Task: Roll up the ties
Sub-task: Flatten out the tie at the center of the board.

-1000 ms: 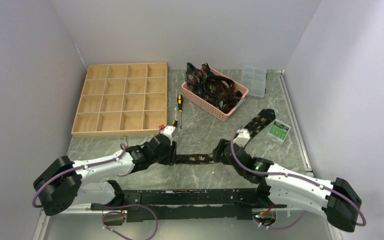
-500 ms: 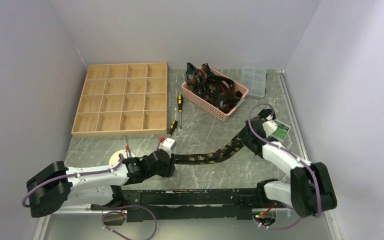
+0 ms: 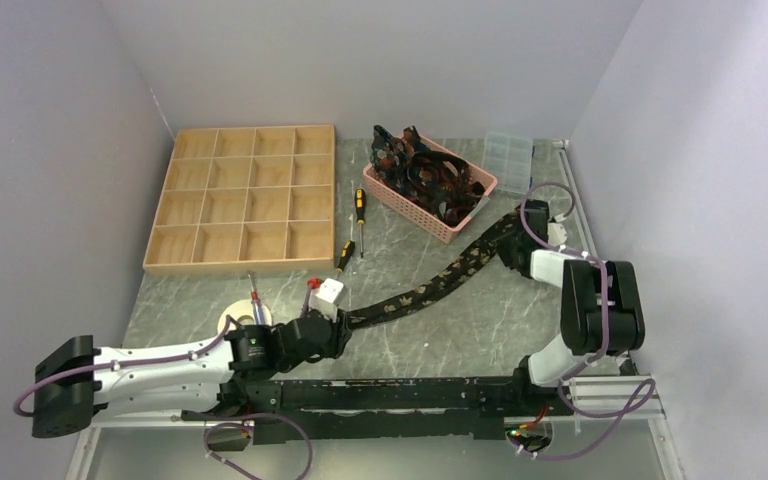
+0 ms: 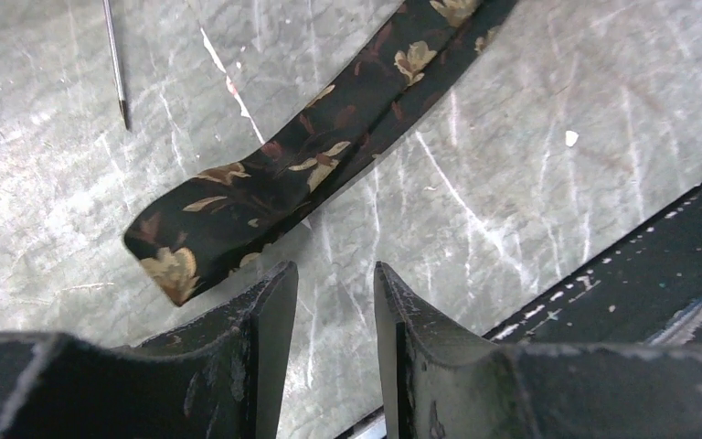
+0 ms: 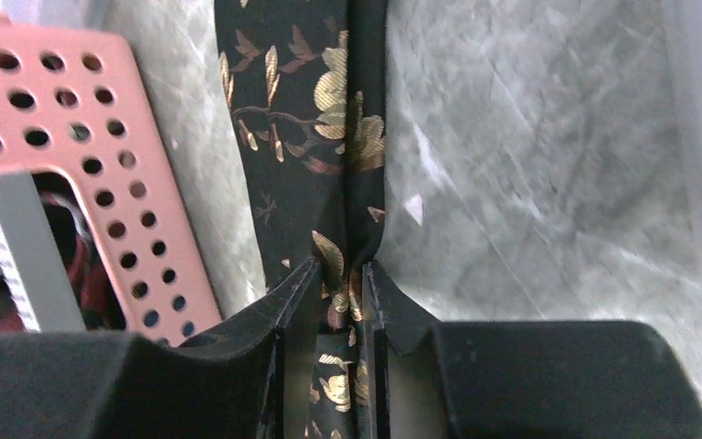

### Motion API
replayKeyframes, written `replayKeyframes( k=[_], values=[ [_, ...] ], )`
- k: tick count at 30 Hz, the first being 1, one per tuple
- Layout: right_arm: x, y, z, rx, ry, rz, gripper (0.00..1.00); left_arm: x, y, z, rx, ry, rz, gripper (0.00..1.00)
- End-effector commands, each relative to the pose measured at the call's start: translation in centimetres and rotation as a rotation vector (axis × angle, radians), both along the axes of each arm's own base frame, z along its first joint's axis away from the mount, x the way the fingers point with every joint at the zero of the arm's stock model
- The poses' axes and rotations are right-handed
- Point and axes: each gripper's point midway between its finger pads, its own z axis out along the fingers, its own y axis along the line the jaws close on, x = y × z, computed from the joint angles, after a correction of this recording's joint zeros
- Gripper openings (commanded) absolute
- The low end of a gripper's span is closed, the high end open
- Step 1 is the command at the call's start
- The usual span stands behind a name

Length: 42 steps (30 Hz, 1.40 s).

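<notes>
A black tie [image 3: 430,290] with gold leaf print lies stretched in a diagonal across the table. Its wide end is at my right gripper [image 3: 511,240], beside the pink basket [image 3: 400,205]. In the right wrist view the right gripper [image 5: 338,270] is shut on the bunched tie [image 5: 302,110]. The tie's narrow end [image 4: 183,265] curls up just ahead and left of my left gripper [image 4: 334,270], which is open with only bare table between its fingers. Several more ties [image 3: 430,175] are heaped in the basket.
A wooden compartment tray [image 3: 245,200] sits at the back left. Two screwdrivers [image 3: 360,215] lie between it and the basket. A clear plastic box [image 3: 510,160] stands at the back right. A tape roll [image 3: 232,318] lies by the left arm.
My right arm swung from the tie's middle out to its wide end by the basket and closed on it, pulling the tie straighter. The left arm drew back a little.
</notes>
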Motion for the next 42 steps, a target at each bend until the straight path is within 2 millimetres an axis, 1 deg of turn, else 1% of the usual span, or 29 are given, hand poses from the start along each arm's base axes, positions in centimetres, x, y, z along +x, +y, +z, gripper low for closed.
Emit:
replayKeyframes(
  k=[1,4,6,7,8,10,11,13,14,17,18,20,22,24,26,27,29,31,34,37,42],
  values=[
    [-2.0,-1.0,-4.0,0.08,0.128,-0.045,0.28,0.5,0.0,3.2,-0.07,-0.064,0.058,0.42],
    [-1.0,-2.4,-4.2,0.11,0.095,-0.08,0.25,0.8,0.9,3.5,-0.059,-0.083,0.1,0.42],
    [-0.3,-2.7,-3.8,0.09,0.089,-0.065,0.28,1.0,1.4,3.1,-0.038,-0.085,0.124,0.43],
    [0.0,-2.6,-3.4,0.082,0.081,-0.05,0.32,1.1,1.5,3.0,-0.028,-0.087,0.137,0.44],
    [0.1,-2.4,-2.8,0.067,0.066,-0.039,0.39,1.3,1.8,2.8,-0.01,-0.085,0.157,0.46],
    [0.3,-2.0,-0.7,0.006,0.022,-0.012,0.55,1.8,2.3,2.7,0.025,-0.086,0.209,0.48],
    [0.3,-1.5,0.7,-0.035,0.001,0.005,0.6,2.1,2.7,2.6,0.045,-0.091,0.24,0.5],
    [0.2,-0.7,3.0,-0.095,-0.039,0.04,0.67,2.5,2.8,3.1,0.054,-0.103,0.268,0.55],
    [0.0,0.4,4.1,-0.117,-0.06,0.078,0.68,2.7,2.5,3.5,0.045,-0.11,0.264,0.57],
    [-1.1,2.7,6.9,-0.177,-0.122,0.164,0.69,3.4,1.0,4.4,-0.02,-0.063,0.226,0.59],
    [-1.5,3.5,7.7,-0.194,-0.148,0.198,0.69,3.7,0.3,4.7,-0.056,-0.029,0.211,0.58],
    [-2.1,5.7,9.4,-0.2,-0.249,0.296,0.66,4.7,-1.0,5.4,-0.129,0.034,0.182,0.53],
    [-3.0,9.0,10.5,-0.178,-0.334,0.445,0.59,5.6,-2.3,6.2,-0.188,0.069,0.154,0.48],
    [-4.1,12.6,10.8,-0.143,-0.376,0.617,0.54,6.1,-3.2,6.5,-0.194,0.088,0.142,0.43],
    [-5.3,16.3,11.0,-0.101,-0.411,0.774,0.5,6.1,-3.7,5.9,-0.176,0.115,0.13,0.39],
    [-5.9,17.7,11.0,-0.085,-0.419,0.827,0.48,6.0,-3.8,5.4,-0.169,0.128,0.132,0.37],
    [-7.1,20.5,10.7,-0.055,-0.432,0.923,0.44,5.8,-3.4,4.0,-0.159,0.154,0.154,0.32],
    [-8.0,22.4,10.4,-0.054,-0.436,0.979,0.42,5.3,-2.6,2.4,-0.149,0.181,0.185,0.29],
    [-9.0,24.3,9.8,-0.065,-0.432,1.036,0.41,4.3,-1.3,0.4,-0.159,0.22,0.22,0.27],
    [-9.7,26.1,9.4,-0.087,-0.424,1.092,0.4,3.3,0.4,-2.0,-0.146,0.254,0.271,0.26],
    [-11.0,28.5,8.7,-0.146,-0.419,1.188,0.4,2.3,2.2,-4.2,-0.125,0.29,0.321,0.24]
  ],
)
